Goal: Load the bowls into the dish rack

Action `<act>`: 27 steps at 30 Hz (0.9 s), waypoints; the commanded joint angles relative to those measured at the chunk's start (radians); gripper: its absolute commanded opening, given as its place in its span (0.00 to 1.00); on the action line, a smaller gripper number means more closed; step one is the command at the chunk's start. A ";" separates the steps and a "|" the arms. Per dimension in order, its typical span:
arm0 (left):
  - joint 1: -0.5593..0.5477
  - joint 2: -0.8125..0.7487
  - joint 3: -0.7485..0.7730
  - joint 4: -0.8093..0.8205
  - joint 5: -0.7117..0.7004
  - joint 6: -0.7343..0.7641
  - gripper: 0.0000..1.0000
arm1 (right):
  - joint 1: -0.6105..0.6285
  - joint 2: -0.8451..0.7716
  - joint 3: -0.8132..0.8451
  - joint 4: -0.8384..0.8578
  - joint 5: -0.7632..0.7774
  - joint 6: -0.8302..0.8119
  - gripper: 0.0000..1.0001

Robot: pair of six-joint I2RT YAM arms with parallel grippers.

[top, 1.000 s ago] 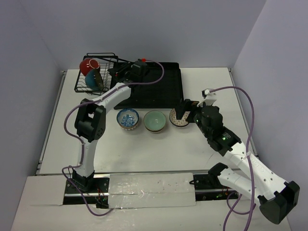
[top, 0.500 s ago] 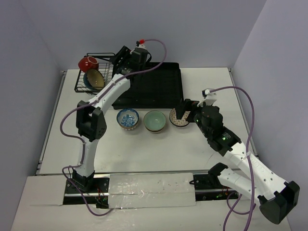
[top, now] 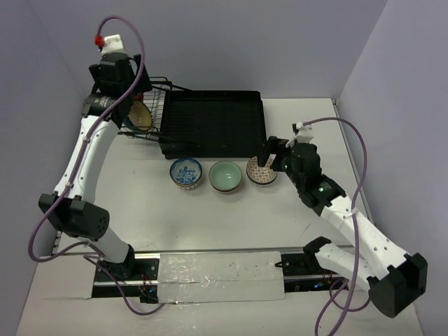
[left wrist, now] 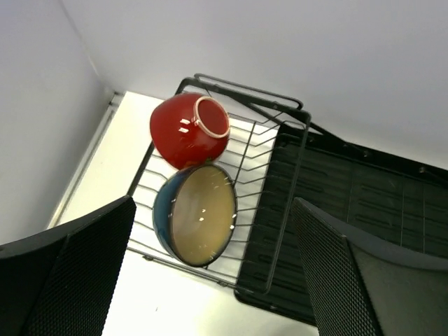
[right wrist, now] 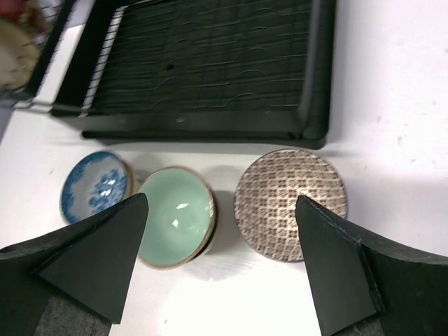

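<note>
Bowls stood in a row on the white table [top: 210, 217], three of them, just in front of the dish rack [top: 213, 122]. From left to right they were a blue-and-white patterned bowl [top: 186, 173], a pale green bowl [top: 225, 176] and a brown lattice-patterned bowl [top: 261, 171]. All were upright and close together. The right gripper [right wrist: 222, 199] hung above the green and brown ones with its jaws spread wide, grasping nothing.

Behind the row lay the rack's black rectangular tray [right wrist: 210, 63], its floor ridged and gridded inside a raised rim. A smaller black wire basket [top: 162, 105] joined the tray's left end, toward the table's far left corner. Two bowls sat in it. A red bowl [left wrist: 189, 131] lay tipped over with its small foot ring showing. Just beside it, a blue bowl with a tan inside [left wrist: 199, 213] leaned on its edge. The left gripper [left wrist: 215, 203] hovered over the basket, jaws released wide and holding nothing.
</note>
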 commanded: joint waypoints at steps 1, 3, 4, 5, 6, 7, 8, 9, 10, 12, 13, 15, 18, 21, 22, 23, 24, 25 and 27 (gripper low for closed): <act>0.083 -0.050 -0.081 0.004 0.225 -0.139 0.99 | -0.060 0.088 0.108 0.003 -0.027 0.025 0.92; 0.139 -0.081 -0.134 0.012 0.287 -0.174 0.99 | -0.108 0.135 0.143 -0.002 -0.026 0.031 0.89; 0.187 -0.089 -0.152 0.029 0.311 -0.182 0.99 | -0.128 0.192 0.183 -0.006 -0.030 0.034 0.89; 0.209 -0.099 -0.194 0.041 0.350 -0.185 0.99 | -0.149 0.224 0.204 -0.020 -0.039 0.043 0.88; 0.226 -0.121 -0.214 0.056 0.365 -0.187 0.99 | -0.189 0.294 0.255 -0.028 -0.050 0.048 0.87; 0.254 -0.129 -0.231 0.088 0.381 -0.187 0.99 | -0.204 0.332 0.278 -0.028 -0.087 0.044 0.87; 0.261 -0.136 -0.263 0.101 0.411 -0.190 0.99 | -0.217 0.370 0.303 -0.035 -0.093 0.039 0.86; 0.296 -0.144 -0.273 0.111 0.422 -0.193 0.99 | -0.223 0.449 0.358 -0.043 -0.093 0.030 0.85; 0.306 -0.146 -0.280 0.116 0.430 -0.196 0.99 | -0.225 0.488 0.388 -0.054 -0.090 0.019 0.84; 0.332 -0.155 -0.316 0.142 0.462 -0.208 0.99 | -0.226 0.595 0.465 -0.074 -0.096 -0.016 0.83; 0.340 -0.158 -0.328 0.157 0.476 -0.210 0.99 | -0.226 0.626 0.487 -0.077 -0.099 -0.035 0.83; 0.353 -0.158 -0.360 0.187 0.502 -0.213 0.99 | -0.226 0.712 0.545 -0.092 -0.107 -0.050 0.82; 0.363 -0.147 -0.379 0.200 0.548 -0.211 0.99 | -0.226 0.798 0.590 -0.095 -0.086 -0.059 0.74; 0.369 -0.141 -0.393 0.219 0.568 -0.208 0.99 | -0.226 0.866 0.619 -0.095 -0.049 -0.061 0.67; 0.367 -0.141 -0.396 0.222 0.572 -0.207 0.99 | -0.226 0.879 0.623 -0.089 -0.044 -0.061 0.66; 0.367 -0.138 -0.397 0.227 0.576 -0.203 0.99 | -0.226 0.908 0.639 -0.086 -0.046 -0.062 0.62; 0.367 -0.139 -0.399 0.230 0.583 -0.202 0.99 | -0.226 0.922 0.646 -0.086 -0.043 -0.061 0.60; 0.367 -0.138 -0.400 0.231 0.583 -0.197 0.99 | -0.226 0.935 0.653 -0.086 -0.039 -0.058 0.58; 0.367 -0.138 -0.405 0.237 0.580 -0.194 0.99 | -0.228 0.962 0.663 -0.083 -0.024 -0.053 0.49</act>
